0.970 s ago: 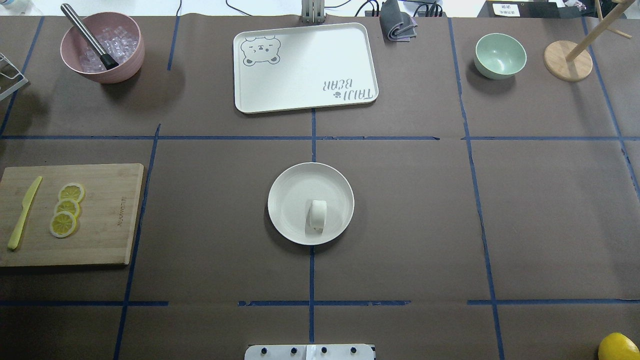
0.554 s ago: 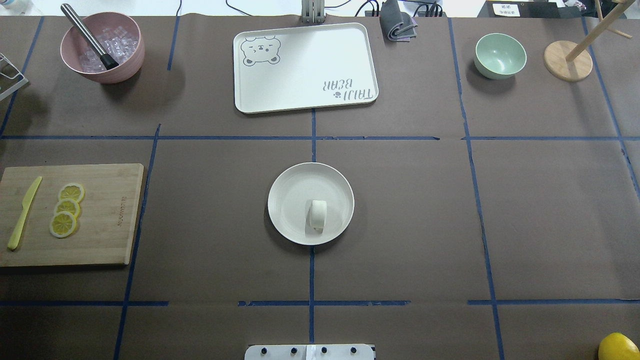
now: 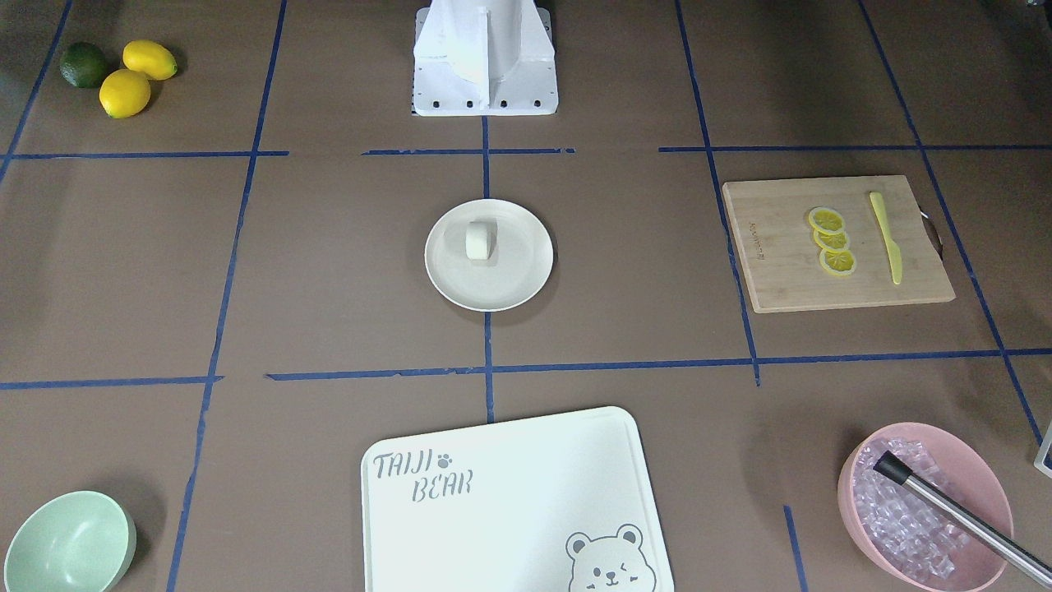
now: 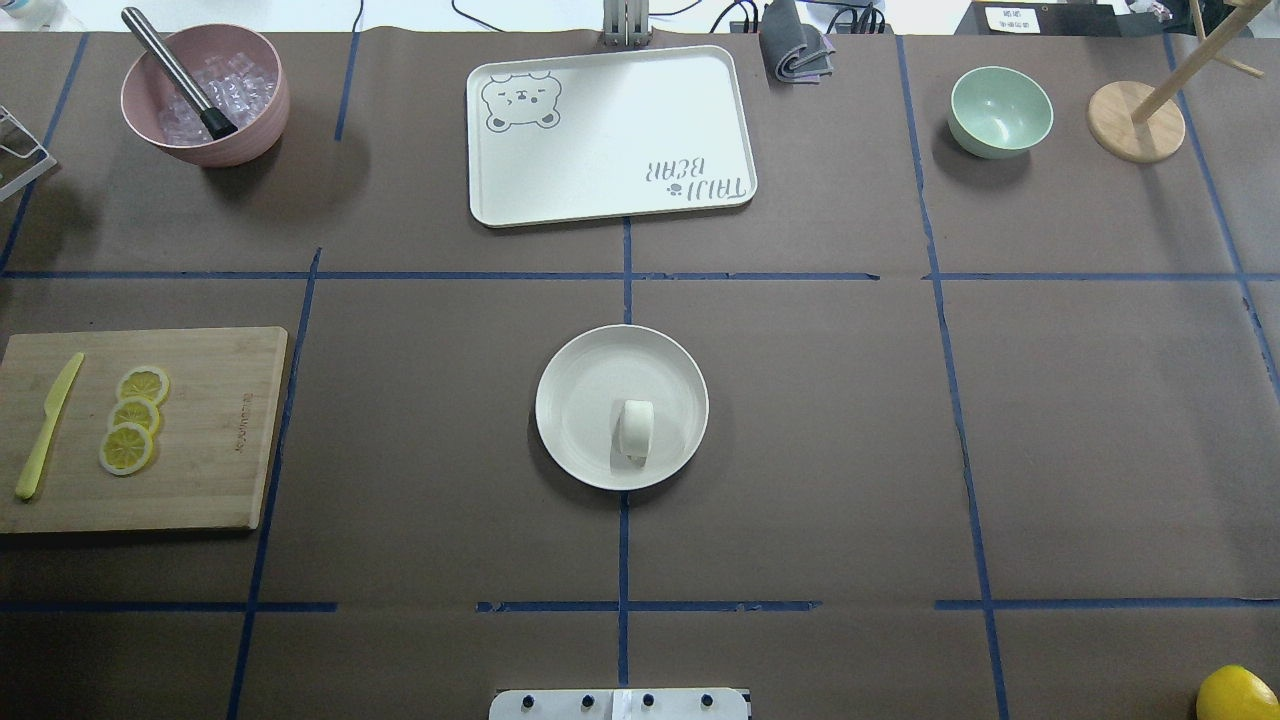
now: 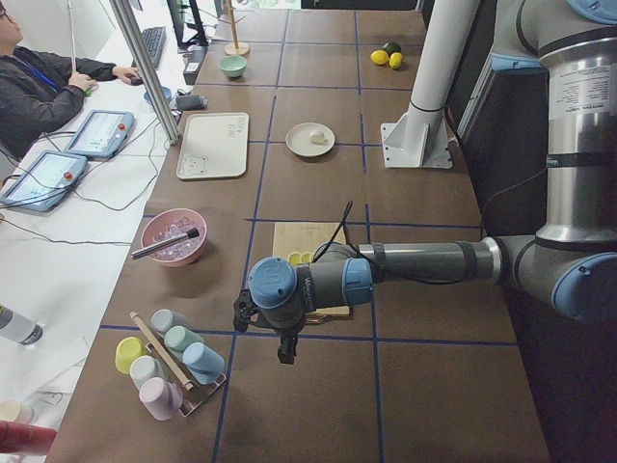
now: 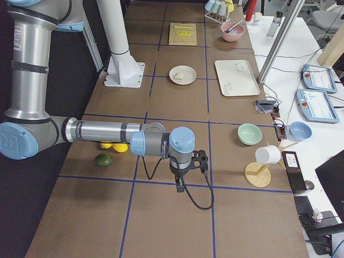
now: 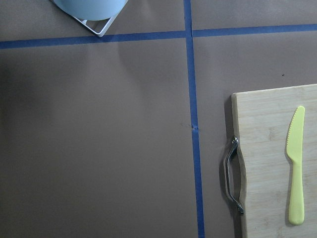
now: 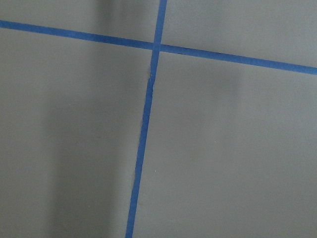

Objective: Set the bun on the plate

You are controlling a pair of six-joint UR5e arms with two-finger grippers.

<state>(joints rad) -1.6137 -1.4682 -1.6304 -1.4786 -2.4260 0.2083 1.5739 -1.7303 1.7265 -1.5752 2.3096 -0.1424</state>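
The bun (image 4: 636, 430), a small white roll, lies on its side inside the round cream plate (image 4: 570, 372) at the table's middle, toward the rim nearest the robot base. The front-facing view shows the same bun (image 3: 478, 240) on the plate (image 3: 514, 286). Neither gripper is near it. My left gripper (image 5: 285, 352) hangs over the table past the cutting board, seen only from the left side. My right gripper (image 6: 180, 185) hangs over bare table near the lemons, seen only from the right side. Both are open.
A bear-printed tray (image 4: 610, 135) lies beyond the plate. A cutting board (image 4: 190, 430) carries lemon slices (image 4: 132, 418) and a yellow knife (image 4: 48, 425). A pink bowl (image 4: 205, 95) of ice, a green bowl (image 4: 1000, 110), a wooden stand (image 4: 1136, 122) and lemons (image 3: 136, 78) sit at the edges.
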